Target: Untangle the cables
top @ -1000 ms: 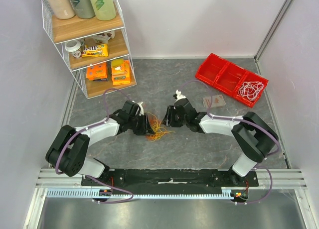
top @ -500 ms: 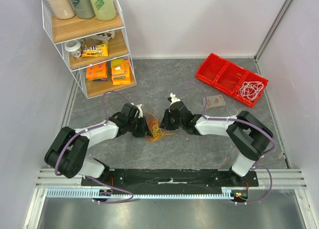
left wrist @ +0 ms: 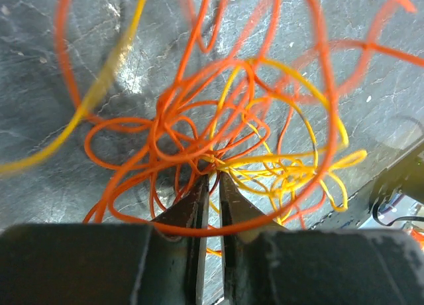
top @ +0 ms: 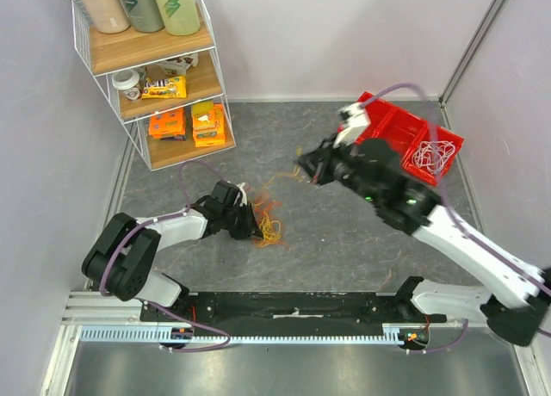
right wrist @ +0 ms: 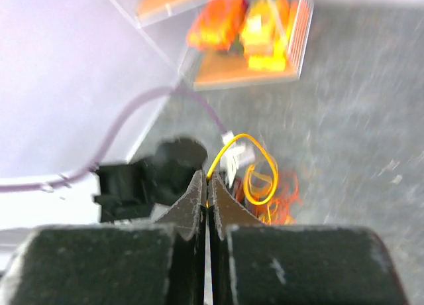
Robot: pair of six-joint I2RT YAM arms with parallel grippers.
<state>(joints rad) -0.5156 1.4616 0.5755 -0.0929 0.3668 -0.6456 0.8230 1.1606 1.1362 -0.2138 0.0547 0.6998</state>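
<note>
The cables (top: 267,227) lie as a small orange and yellow tangle on the grey table, left of centre. My left gripper (top: 255,225) is down at the tangle's left edge. In the left wrist view its jaws (left wrist: 212,179) stand almost together, with orange and yellow cables (left wrist: 199,139) bunched at the tips and one orange loop across the fingers. My right gripper (top: 303,167) is raised above and to the right of the tangle. It (right wrist: 208,176) is shut on a yellow cable (right wrist: 255,142) that loops back down to the tangle; the view is blurred.
A wire shelf (top: 164,77) with bottles and snack packs stands at the back left. A red divided bin (top: 392,129) at the back right holds white cables (top: 433,155). White walls close in both sides. The right arm's body hangs over the table's right half.
My right gripper has shut on a yellow strand and lifted up and back to the right, drawing it out of the tangle. My left gripper stayed at the tangle and closed further.
</note>
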